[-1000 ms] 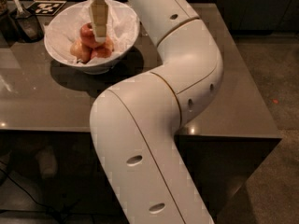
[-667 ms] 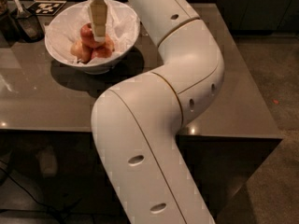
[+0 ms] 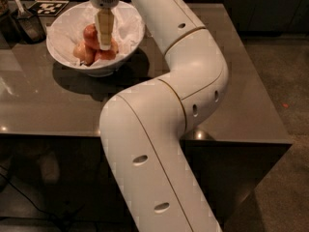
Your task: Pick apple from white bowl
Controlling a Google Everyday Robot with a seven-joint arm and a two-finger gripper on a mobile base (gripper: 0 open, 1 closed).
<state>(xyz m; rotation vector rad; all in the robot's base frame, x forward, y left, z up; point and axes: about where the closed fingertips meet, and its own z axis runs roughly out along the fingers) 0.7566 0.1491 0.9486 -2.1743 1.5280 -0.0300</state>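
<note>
The white bowl (image 3: 63, 30) stands at the far left of the dark table, lined with crumpled white paper. Several apples lie in it. The deep red apple (image 3: 90, 33) sits on top of the pile, with paler orange-blushed apples (image 3: 83, 52) below and beside it. My gripper (image 3: 105, 44) hangs at a tilt from the wrist into the bowl. Its tip is right beside the red apple's right side, down among the apples. It hides part of the pile.
A dark holder with a utensil (image 3: 25, 22) stands left of the bowl, and a black-and-white marker card (image 3: 50, 6) lies behind it. My thick white arm (image 3: 193, 71) arches over the table's middle and right. The table's front edge (image 3: 58, 132) runs below.
The gripper has sunk a little lower into the bowl among the apples. The bowl and the apples have not moved.
</note>
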